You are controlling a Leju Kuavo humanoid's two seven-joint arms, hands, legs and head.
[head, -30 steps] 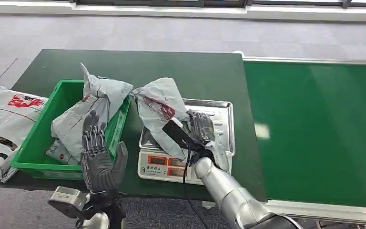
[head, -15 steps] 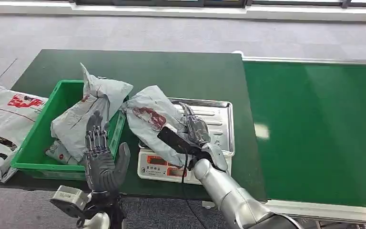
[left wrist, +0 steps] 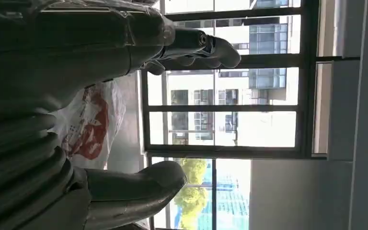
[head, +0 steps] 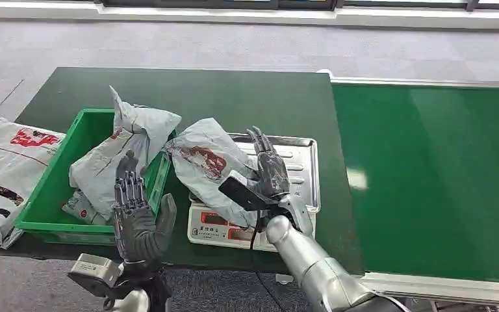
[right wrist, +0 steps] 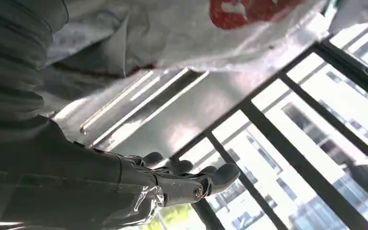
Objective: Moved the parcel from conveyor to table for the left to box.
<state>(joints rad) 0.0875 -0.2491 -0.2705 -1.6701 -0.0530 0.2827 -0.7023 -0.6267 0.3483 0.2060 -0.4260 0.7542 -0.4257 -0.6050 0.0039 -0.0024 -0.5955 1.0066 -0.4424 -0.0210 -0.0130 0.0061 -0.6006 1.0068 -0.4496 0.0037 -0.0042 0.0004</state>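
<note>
- Risk: the parcel, a soft grey mailer bag, lay draped over the left edge of the scale, part on the steel tray and part overhanging toward the green bin. In my judgement, it could slide off the tray onto the table or snag on the bin's rim if nudged.
- Risk: the bag looked slack and crumpled. A grasp on loose film alone might slip, or lift only a fold.
- Risk: a black cable hung near the right wrist, close to the scale front; it could catch on the scale during a pull-back.
- Right hand stood over the tray with fingers extended and apart, holding nothing. The parcel lay just beside it on the hand's left, touching or nearly so; contact could not be settled from the head view.
- The right wrist view showed the parcel above the ribbed tray, apart from the fingertips.
- Left hand was raised in front of the bin, fingers spread and empty, near the parcel but apart from it.
- Another grey bag already sat in the bin.
</note>
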